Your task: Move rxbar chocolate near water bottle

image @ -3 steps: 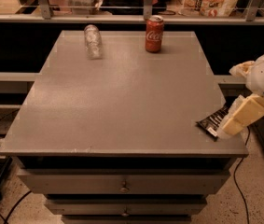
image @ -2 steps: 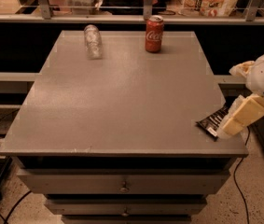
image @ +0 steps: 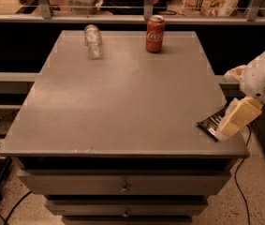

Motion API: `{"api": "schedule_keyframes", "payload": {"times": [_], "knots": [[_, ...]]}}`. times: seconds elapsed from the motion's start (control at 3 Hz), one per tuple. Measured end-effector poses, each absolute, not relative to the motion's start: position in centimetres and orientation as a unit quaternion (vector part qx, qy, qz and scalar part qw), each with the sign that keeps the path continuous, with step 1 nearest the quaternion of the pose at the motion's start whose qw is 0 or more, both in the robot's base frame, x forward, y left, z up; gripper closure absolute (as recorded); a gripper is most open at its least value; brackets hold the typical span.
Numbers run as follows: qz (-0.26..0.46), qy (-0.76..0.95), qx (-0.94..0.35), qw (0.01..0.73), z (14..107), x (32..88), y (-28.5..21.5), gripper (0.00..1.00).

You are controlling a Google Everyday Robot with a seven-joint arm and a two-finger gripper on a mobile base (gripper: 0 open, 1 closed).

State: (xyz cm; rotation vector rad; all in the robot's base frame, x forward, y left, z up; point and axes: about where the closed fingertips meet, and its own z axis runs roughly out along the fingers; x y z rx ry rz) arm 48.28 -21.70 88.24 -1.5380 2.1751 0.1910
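Note:
The rxbar chocolate [image: 211,123], a flat black wrapper, lies on the grey table [image: 122,97] at its front right corner, partly hidden under the gripper. The gripper [image: 233,118], with cream-coloured fingers on a white arm, reaches in from the right and sits over the bar's right end. The water bottle [image: 93,41], clear and ribbed, lies on its side at the back left of the table, far from the bar and the gripper.
A red Coca-Cola can [image: 155,33] stands upright at the back middle, to the right of the bottle. A rail with goods behind it runs along the back. Drawers [image: 125,186] sit below the table's front edge. Cables lie on the floor at left.

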Motion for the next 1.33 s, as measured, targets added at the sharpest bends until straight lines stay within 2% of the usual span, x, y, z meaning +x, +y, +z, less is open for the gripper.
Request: {"api": "schedule_keyframes", "payload": {"times": [0.67,1.33], "knots": [[0.035,0.809,-0.543,0.222,84.4,48.8,-24.0,0.0],[0.043,0.822,-0.527,0.212,81.5,48.6,-24.2,0.0]]}}
